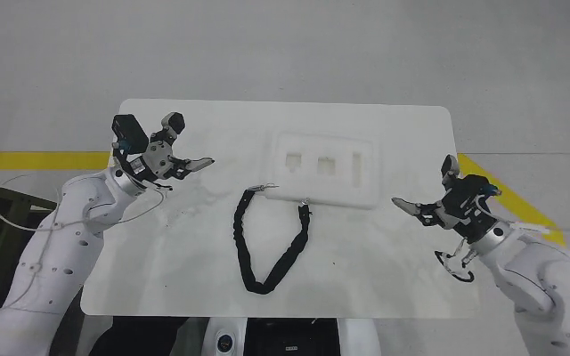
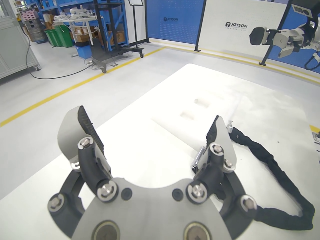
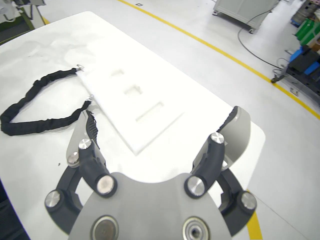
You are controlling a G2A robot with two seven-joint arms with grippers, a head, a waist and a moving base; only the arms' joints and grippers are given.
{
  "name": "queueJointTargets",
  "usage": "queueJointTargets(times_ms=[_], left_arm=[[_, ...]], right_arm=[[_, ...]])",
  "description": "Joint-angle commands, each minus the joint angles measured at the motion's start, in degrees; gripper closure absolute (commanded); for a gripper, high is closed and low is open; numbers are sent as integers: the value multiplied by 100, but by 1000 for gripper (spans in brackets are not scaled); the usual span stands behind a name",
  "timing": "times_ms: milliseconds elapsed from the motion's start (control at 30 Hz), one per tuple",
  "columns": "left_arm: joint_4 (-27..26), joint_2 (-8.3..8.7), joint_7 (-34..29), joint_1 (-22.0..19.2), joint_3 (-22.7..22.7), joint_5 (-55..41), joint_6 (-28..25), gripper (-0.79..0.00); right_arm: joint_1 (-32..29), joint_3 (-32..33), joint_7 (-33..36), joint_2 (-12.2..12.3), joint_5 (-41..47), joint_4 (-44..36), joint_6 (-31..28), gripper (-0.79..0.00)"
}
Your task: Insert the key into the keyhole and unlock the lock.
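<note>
Lying on your bench (image 1: pixel 401 267), the chain lock (image 1: pixel 239 233) is a black fabric-sleeved U, metal ends at the white foam tray (image 1: pixel 303 191); left gripper (image 1: pixel 191 142) and right gripper (image 1: pixel 426 184) gape wide, empty.

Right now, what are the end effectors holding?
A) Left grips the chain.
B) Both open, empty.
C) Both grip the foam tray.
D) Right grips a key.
B: the left end effector and the right end effector both show spread fingers with nothing between them, clear of the chain.
</note>
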Motion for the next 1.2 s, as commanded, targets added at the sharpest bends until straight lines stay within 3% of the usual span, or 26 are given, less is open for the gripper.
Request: queueJointTargets(times_ms=[0,267,1167], left_arm=[[-7,12,-38,7,-126,-4,-21,-785],[36,19,-130,32,-451,-35,114,-785],[36,19,-130,32,-451,-34,114,-784]], right_arm=[[-75,221,-108,-10,-36,22,155,-785],[-144,571,-54,-31,-78,-10,397,-785],[-144,571,-54,-31,-78,-10,397,-784]])
